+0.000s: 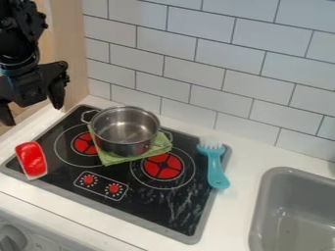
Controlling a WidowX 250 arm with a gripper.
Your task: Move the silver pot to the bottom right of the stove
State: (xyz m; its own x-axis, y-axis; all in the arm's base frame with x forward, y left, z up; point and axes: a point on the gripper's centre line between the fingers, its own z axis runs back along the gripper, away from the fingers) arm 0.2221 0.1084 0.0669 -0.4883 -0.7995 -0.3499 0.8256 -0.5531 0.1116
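Round silver metal pot rests on green cloth atop black stove. Black two-finger gripper hangs upper left, fingers apart.

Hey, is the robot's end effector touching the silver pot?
Apart. The camera view shows the end effector off to the left, with a clear gap between it and the silver pot.
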